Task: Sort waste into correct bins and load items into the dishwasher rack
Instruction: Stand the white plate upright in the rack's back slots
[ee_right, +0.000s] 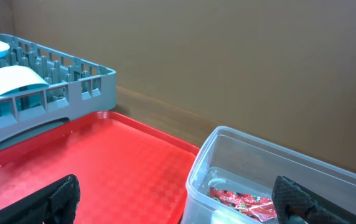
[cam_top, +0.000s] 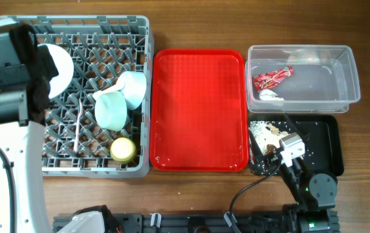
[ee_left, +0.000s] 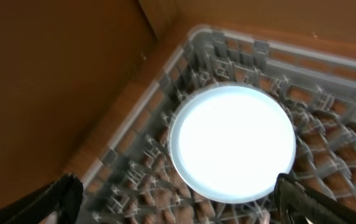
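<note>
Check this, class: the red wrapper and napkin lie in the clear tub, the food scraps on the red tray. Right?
No: the overhead view shows the food scraps in the black tray; wrapper and napkin are in the clear tub.

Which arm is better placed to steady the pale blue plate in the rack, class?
Left, probably: the left pincer hovers open above the plate in the rack; the right pincer sits beyond the red tray, by the clear tub.

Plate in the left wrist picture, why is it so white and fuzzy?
Left wrist view: glare bleaches the plate white, and the rack is blurry. Overhead view: sharp, evenly lit. Right wrist view: clear, only the fingers look dark.
</note>
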Available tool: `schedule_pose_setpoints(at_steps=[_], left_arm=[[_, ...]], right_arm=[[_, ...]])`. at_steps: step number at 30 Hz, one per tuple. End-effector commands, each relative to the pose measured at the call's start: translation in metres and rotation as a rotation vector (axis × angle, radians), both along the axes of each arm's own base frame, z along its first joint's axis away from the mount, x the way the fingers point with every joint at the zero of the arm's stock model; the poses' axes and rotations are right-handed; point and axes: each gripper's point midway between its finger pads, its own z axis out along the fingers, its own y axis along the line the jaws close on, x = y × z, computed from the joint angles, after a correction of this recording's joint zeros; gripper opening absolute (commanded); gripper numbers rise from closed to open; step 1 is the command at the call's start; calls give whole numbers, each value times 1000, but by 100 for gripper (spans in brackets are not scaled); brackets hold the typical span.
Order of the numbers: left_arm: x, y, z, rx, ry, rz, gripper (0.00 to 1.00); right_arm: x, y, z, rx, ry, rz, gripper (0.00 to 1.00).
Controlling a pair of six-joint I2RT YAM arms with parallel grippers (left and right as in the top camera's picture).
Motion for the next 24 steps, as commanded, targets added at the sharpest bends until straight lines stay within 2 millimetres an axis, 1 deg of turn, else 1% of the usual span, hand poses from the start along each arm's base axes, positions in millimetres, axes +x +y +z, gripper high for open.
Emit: schedule_pose_setpoints(at_steps=[1,2,4,5,6,7,8,9,12,14,16,18,21,22,24], left_arm=[[-10,6,-52,-333,-43,239,100],[-16,17,-74,-448,-43,361,100],[-5,13,-99,-620,-12,333,100],[-8,18,-108,-642,16,348,85],[-11,26,-116,-653,28,384,60],[-15,37,-124,-679,23,455,60],[-19,45,-132,-710,10,526,66],[-19,50,-139,-748,1,573,61],[-13,58,-164,-793,27,616,53],[-8,61,-177,-796,45,623,55],[-2,64,-196,-808,74,630,56],[-1,65,-204,-809,90,635,45],[2,67,-203,-782,100,588,12],[2,67,-203,-764,120,549,4],[0,66,-204,-746,153,505,4]], right_arm=[[-1,2,1,-6,-8,12,100],[-1,2,1,-6,-8,12,100],[-1,2,1,-6,-8,12,100],[-1,2,1,-6,-8,12,100],[-1,2,1,-6,-8,12,100],[-1,2,1,-6,-8,12,100],[-1,2,1,-6,-8,12,100],[-1,2,1,-5,-8,12,100],[-1,2,1,-6,-8,12,100],[-1,2,1,-6,-8,12,100],[-1,2,1,-6,-8,12,100],[-1,2,1,-6,-8,12,100],[-1,2,1,-6,-8,12,100],[-1,2,1,-6,-8,12,100],[-1,2,1,-6,-8,12,100]])
